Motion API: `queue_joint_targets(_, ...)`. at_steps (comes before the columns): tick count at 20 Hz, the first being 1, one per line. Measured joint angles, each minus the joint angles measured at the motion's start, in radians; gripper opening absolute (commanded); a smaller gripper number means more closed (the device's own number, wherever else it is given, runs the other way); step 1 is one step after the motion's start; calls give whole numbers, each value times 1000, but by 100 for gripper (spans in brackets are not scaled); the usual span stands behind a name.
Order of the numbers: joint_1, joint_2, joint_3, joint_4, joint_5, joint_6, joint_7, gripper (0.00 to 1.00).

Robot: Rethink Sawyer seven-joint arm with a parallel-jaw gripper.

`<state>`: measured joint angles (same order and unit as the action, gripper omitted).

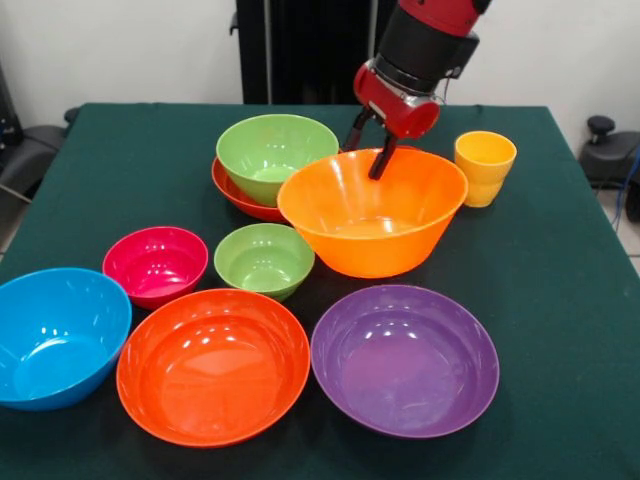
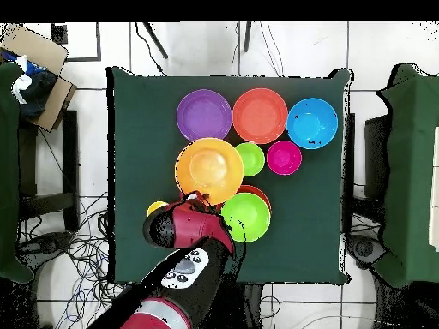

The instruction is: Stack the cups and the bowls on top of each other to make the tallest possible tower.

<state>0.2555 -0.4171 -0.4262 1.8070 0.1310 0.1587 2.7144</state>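
My gripper point(image 1: 368, 150) stands over the far rim of the large orange bowl point(image 1: 370, 215), one finger inside it and one outside, open around the rim. The bowl is tilted, its near side up off the table. Just left of it, a lime green bowl point(image 1: 275, 155) sits nested in a wide red-orange bowl point(image 1: 235, 192). A yellow-orange cup point(image 1: 485, 165) stands to the right of the gripper. From overhead the gripper point(image 2: 199, 199) is at the edge of the orange bowl point(image 2: 210, 169), with the cup point(image 2: 157, 207) beside the arm.
On the green table point(image 1: 560, 300) nearer the camera lie a small lime green bowl point(image 1: 264, 258), a magenta bowl point(image 1: 155, 265), a blue bowl point(image 1: 55, 335), a big red-orange bowl point(image 1: 212, 365) and a purple bowl point(image 1: 404, 358).
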Motion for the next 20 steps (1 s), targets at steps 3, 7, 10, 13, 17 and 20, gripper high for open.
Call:
queue_joint_targets(3,3,11,-1,-3,0,-2,0,100)
queue_joint_targets(7,6,15,-2,-11,0,-2,0,100)
queue_joint_targets(10,8,15,-3,-14,0,-2,0,100)
queue_joint_targets(13,11,14,-5,-16,0,-2,0,100)
queue_joint_targets(17,15,12,-5,-17,0,-2,0,100)
queue_joint_targets(20,16,10,-5,-17,0,-2,0,100)
